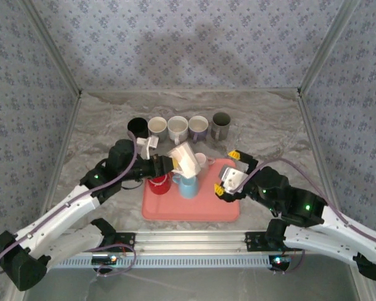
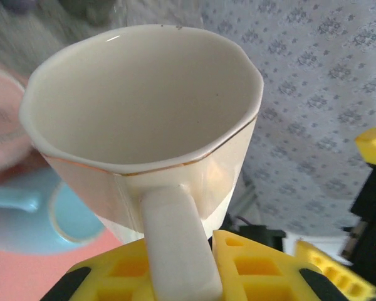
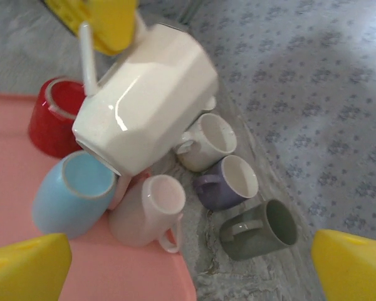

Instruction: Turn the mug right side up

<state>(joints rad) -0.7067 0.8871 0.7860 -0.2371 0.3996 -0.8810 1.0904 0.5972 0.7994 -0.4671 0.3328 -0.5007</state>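
Observation:
A cream faceted mug (image 1: 183, 160) hangs tilted in the air over the pink tray (image 1: 194, 210). My left gripper (image 1: 165, 164) is shut on its handle. In the left wrist view the handle (image 2: 175, 238) runs down between the yellow fingers (image 2: 263, 269) of the left gripper (image 2: 178, 266), and the mug's empty inside (image 2: 144, 94) faces the camera. The right wrist view shows the mug (image 3: 147, 106) from outside. My right gripper (image 1: 229, 180) stands open to the mug's right, above the tray's right part, with nothing between its yellow fingers (image 3: 25, 269).
A red mug (image 1: 158, 184), a blue mug (image 1: 187, 185) and a pink mug (image 1: 201, 161) sit on the tray under and beside the held mug. Several mugs stand upright in a row behind the tray, from black (image 1: 138, 127) to grey (image 1: 220, 125).

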